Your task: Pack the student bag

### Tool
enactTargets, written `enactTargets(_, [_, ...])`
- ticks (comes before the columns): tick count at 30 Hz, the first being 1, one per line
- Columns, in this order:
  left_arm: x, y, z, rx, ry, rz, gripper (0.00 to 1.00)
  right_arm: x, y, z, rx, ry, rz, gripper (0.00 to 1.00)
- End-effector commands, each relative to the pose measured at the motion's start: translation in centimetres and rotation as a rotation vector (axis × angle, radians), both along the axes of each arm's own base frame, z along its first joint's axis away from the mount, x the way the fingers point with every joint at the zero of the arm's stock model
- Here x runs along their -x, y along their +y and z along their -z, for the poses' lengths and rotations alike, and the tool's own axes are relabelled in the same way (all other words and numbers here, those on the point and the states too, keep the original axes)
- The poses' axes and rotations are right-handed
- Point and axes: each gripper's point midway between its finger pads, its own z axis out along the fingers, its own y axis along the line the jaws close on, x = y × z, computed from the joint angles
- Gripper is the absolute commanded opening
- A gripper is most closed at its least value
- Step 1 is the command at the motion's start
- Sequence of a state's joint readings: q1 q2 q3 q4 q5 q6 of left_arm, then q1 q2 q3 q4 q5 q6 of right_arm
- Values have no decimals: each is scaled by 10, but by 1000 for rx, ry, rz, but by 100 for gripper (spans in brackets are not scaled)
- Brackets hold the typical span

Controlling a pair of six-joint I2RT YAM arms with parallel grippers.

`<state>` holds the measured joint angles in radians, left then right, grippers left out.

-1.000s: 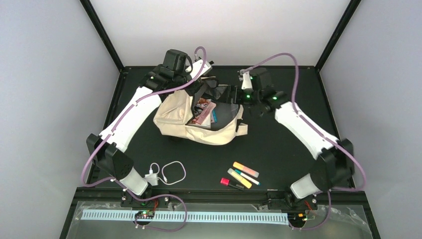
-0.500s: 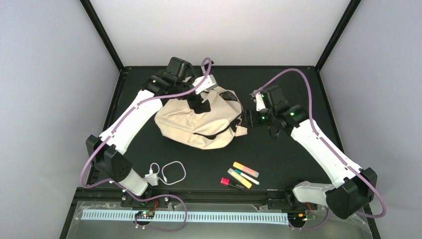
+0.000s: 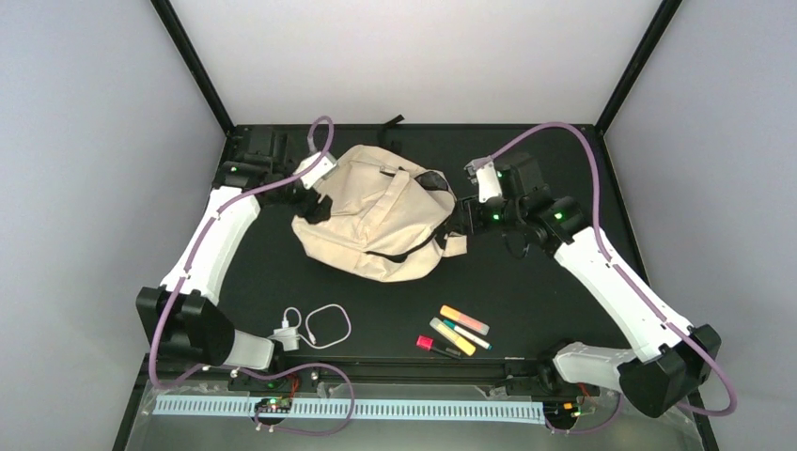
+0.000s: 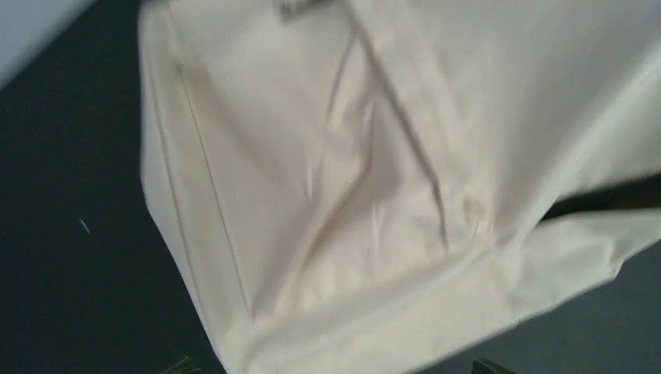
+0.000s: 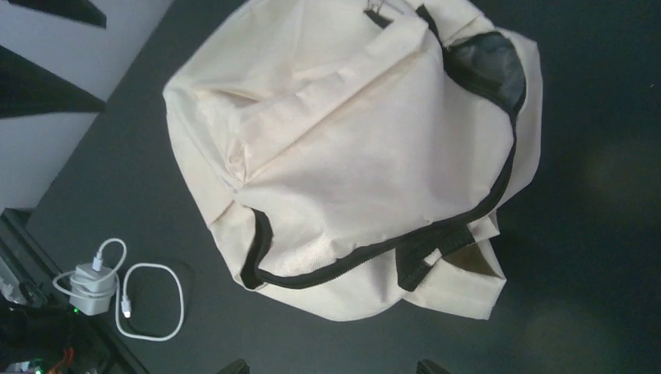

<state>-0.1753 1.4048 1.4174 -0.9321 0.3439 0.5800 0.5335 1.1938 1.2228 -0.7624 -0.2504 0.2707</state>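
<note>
At the far middle of the table, the student bag lies slumped on its side, cream cloth creased and flat.

- Its dark zipper runs along the near-right edge and gapes a little. A dark patch of lining shows at one end. What is inside, I cannot tell.
- Left gripper sits at the bag's left edge. Its jaws are spread wide, with cloth just ahead of them and nothing pinched that I can make out.
- Right gripper sits at the bag's right edge, by the black strap. Its tips stand apart with nothing between them, so it is released too.
- Near left lies a white charger with its looped cable.
- Near, right of centre, lies a small cluster of markers, yellow, orange, green and pink. Both lots are well apart from the bag.

Judgement: packing is partway, with loose items left outside. The mouth has sagged nearly closed, so the next move likely calls for one arm to lift the zipper lip and hold it wide. The other arm would then reach to the near side for a marker or the charger. The floppy cloth may fold over the opening.
</note>
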Motion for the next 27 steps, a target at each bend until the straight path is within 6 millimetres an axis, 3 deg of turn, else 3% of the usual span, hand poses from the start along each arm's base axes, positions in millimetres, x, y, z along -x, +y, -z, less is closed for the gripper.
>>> enactTargets(1, [21, 33, 50, -111, 107, -57, 92, -6, 7, 20, 37, 51, -7, 56])
enactTargets(4, [23, 37, 65, -127, 96, -69, 92, -21, 7, 30, 93, 53, 5, 57])
enactTargets(7, [17, 37, 70, -118, 73, -84, 94, -64, -1, 33, 177, 12, 66, 58])
enactTargets(10, [1, 42, 72, -131, 45, -128, 95, -103, 15, 39, 113, 41, 39, 67])
enactTargets(12, [-7, 47, 74, -147, 41, -161, 95, -128, 20, 59, 139, 89, 48, 78])
enactTargets(15, [-8, 46, 66, -132, 25, -164, 95, -151, 24, 87, 223, 157, 45, 84])
enactTargets(19, [-12, 41, 46, -82, -25, -151, 96, -175, 32, 120, 283, 195, 24, 86])
enactTargets(21, [-15, 39, 39, -62, -29, -158, 96, -178, 39, 139, 293, 236, -16, 85])
enactTargets(24, [-19, 37, 31, -38, -28, -163, 96, -174, 51, 162, 264, 282, -90, 71])
enactTargets(27, [-21, 34, 24, -20, -41, -158, 96, -173, 61, 160, 228, 267, -137, 33])
